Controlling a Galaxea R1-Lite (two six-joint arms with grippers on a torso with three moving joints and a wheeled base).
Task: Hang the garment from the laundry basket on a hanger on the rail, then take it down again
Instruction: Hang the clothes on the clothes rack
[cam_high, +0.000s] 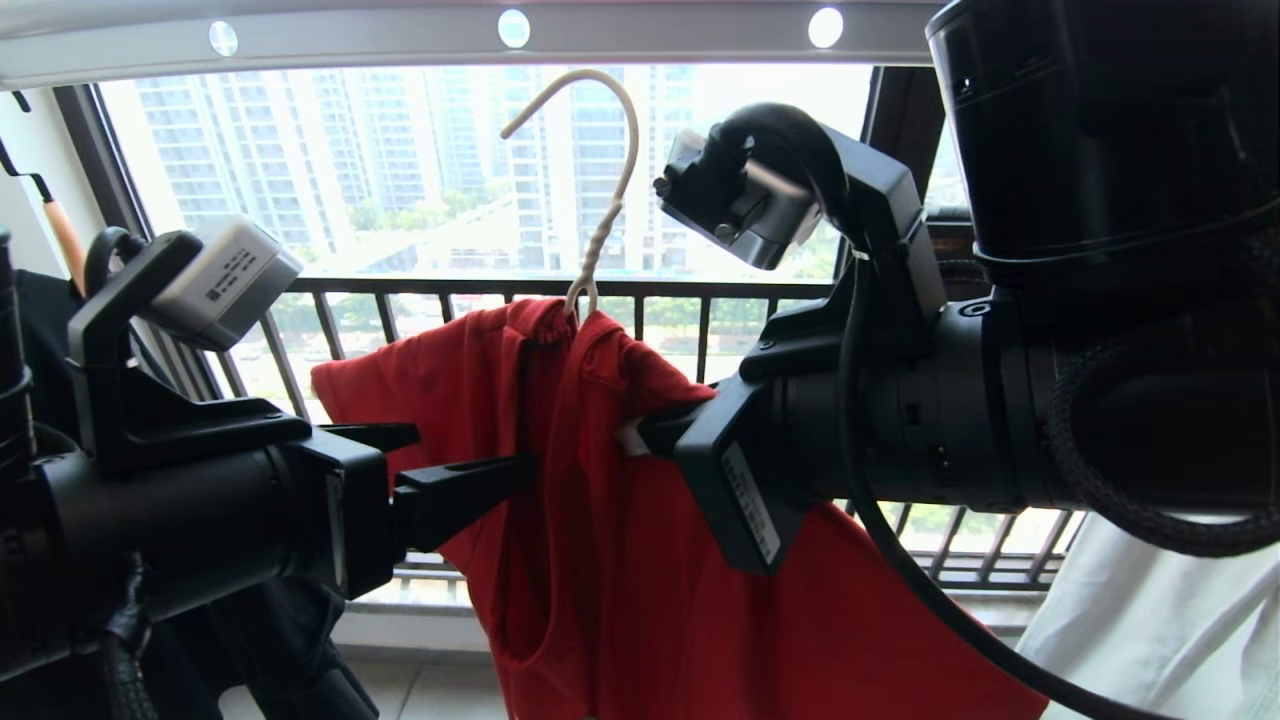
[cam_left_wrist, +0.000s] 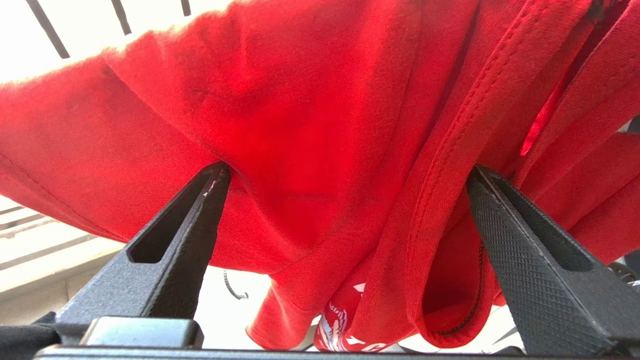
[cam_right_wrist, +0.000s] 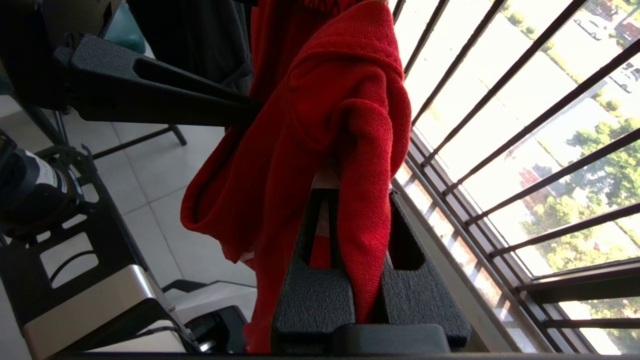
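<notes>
Garment (cam_high: 610, 560) count first: one red T-shirt, draped over one cream wire hanger (cam_high: 600, 190), whose hook pokes up at 12 o'clock toward the grey rail (cam_high: 400, 35) overhead. I can't tell if the hook actually touches the rail. Three round holes show in the rail.

Two grippers. Going left to right: the left gripper (cam_high: 470, 470) sits at about 8 o'clock of the shirt, its fingers (cam_left_wrist: 175, 235) spread wide with red fabric bunched between them, not pinched. The right gripper (cam_high: 640, 435) comes in from 3 o'clock and is clamped tight on a fold of the shirt's shoulder, right where the hanger's arm runs; in the right wrist view the cloth spills out over its closed jaws.

One black garment (cam_high: 40, 320) hangs at the far left, one white T-shirt (cam_high: 1160, 620) at 4 o'clock.

Room: a balcony window with a dark barred railing (cam_high: 480, 290), high-rise blocks outside, pale tiled floor (cam_right_wrist: 155, 170) below.
</notes>
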